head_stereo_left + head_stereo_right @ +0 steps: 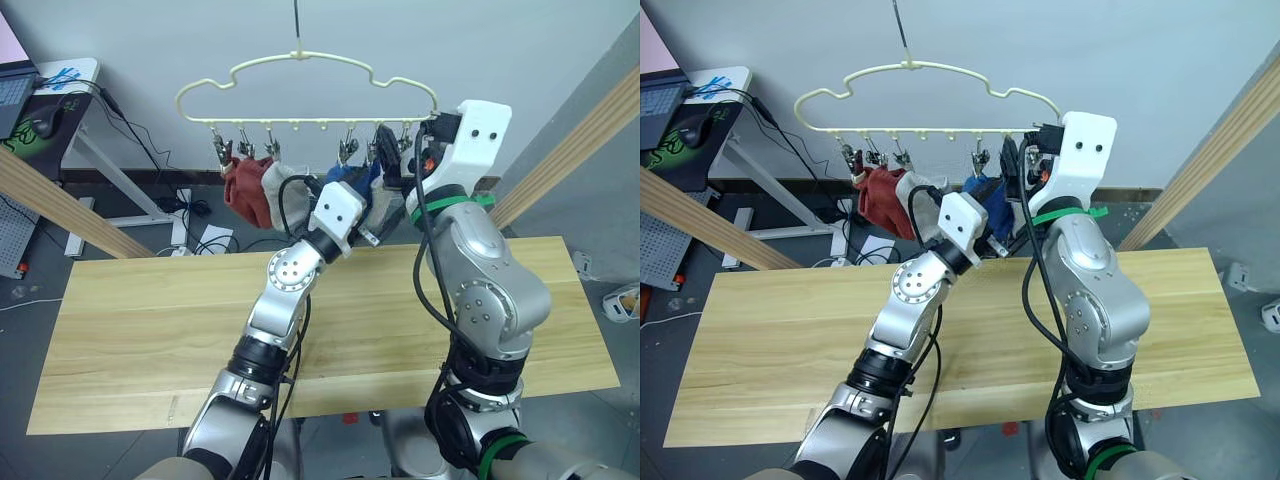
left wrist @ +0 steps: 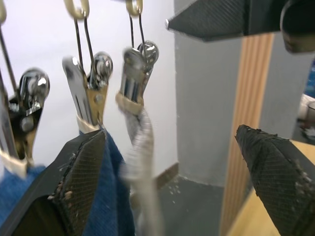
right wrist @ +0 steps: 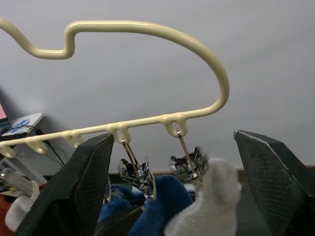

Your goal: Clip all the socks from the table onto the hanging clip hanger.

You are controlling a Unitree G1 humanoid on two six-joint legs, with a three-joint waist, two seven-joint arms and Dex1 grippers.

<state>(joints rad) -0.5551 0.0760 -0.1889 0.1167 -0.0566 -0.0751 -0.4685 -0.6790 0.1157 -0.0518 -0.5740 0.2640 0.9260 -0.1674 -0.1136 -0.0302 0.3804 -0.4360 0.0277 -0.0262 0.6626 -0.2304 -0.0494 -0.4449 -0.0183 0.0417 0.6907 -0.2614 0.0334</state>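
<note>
Overhead, clip hanger (image 1: pixel 305 90), hung above the table's far edge. Left to right along its row: rust-red sock (image 1: pixel 243 193), light grey sock (image 1: pixel 275 190), blue socks (image 1: pixel 352 180) partly hidden behind the arms, another grey sock (image 3: pixel 209 204) at the end clip. Left gripper (image 2: pixel 172 182) open beside the blue socks. Right gripper (image 3: pixel 172 191) open under the hanger's end. Table (image 1: pixel 140 330) bare to every edge.

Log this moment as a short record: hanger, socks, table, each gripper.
clip hanger: hangs from its hook above the table's far edge
socks: rust-red, light grey and blue ones hang from the clips
table: no socks on its visible top
left gripper: jaws open, beside a clipped grey sock
right gripper: jaws open, at the hanger's end clips
</note>
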